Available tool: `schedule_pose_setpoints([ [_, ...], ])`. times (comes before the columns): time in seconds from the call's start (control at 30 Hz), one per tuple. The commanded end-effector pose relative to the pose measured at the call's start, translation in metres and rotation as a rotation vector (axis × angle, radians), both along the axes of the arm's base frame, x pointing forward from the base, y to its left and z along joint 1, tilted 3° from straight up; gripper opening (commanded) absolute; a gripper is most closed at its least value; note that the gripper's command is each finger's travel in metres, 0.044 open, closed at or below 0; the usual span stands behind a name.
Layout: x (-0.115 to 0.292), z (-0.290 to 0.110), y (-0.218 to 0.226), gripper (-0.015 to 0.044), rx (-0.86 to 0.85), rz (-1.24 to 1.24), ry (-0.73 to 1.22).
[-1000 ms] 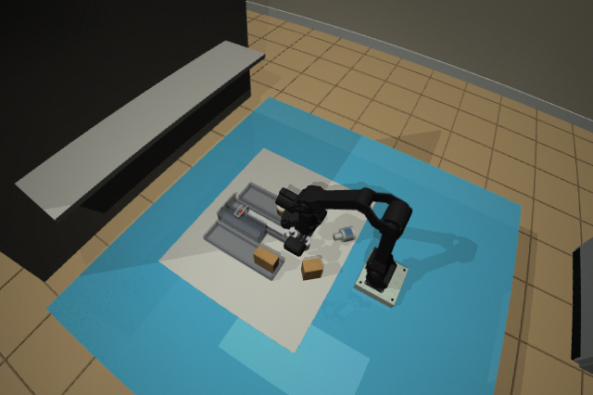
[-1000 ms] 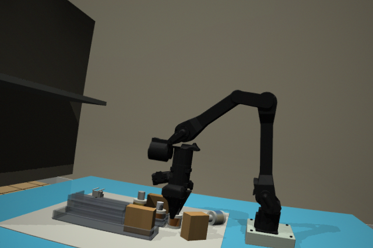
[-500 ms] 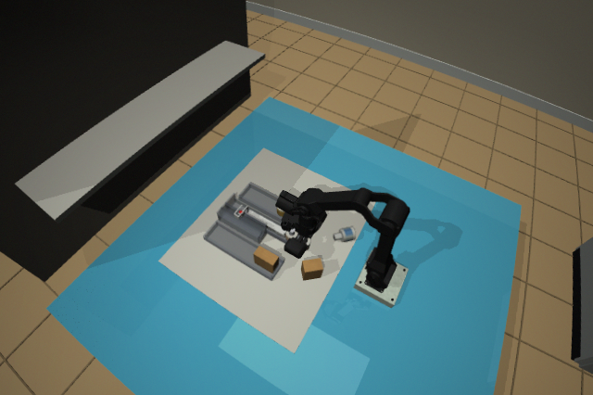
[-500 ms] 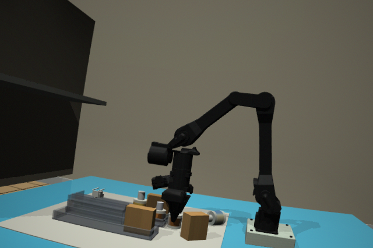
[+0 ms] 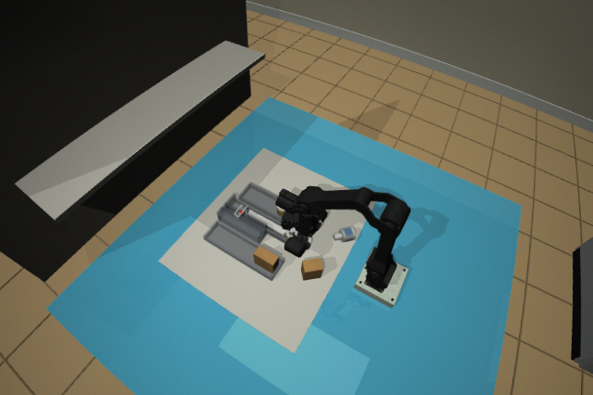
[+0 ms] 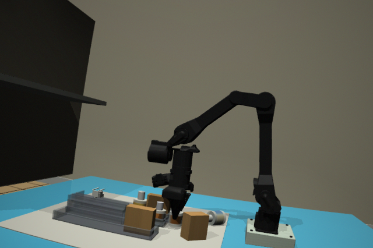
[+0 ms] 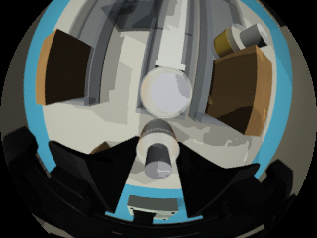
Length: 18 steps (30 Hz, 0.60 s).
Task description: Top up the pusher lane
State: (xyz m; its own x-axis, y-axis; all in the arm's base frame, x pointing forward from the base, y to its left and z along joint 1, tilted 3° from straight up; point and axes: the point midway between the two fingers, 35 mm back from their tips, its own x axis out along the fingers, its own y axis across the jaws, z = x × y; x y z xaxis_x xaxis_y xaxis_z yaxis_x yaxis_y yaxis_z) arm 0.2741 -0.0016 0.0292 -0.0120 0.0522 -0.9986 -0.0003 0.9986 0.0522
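One loose jar (image 7: 158, 157) gripped upright in the jaws, lane jar (image 7: 166, 91) at 12 o'clock, lined up for front loading.

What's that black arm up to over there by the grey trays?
The black arm has reached down in front of the grey lane rack and its gripper is shut on a small brown jar standing on the white mat. A matching jar stands in the middle lane. The held jar is not yet lifted.
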Motion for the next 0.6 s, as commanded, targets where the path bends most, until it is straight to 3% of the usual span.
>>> schedule_pose_setpoints([
  [0.0,0.002,0.015,-0.005,0.0,-0.01,-0.014,0.003],
  [0.57,0.003,0.095,-0.008,0.0,0.001,-0.001,-0.016],
])
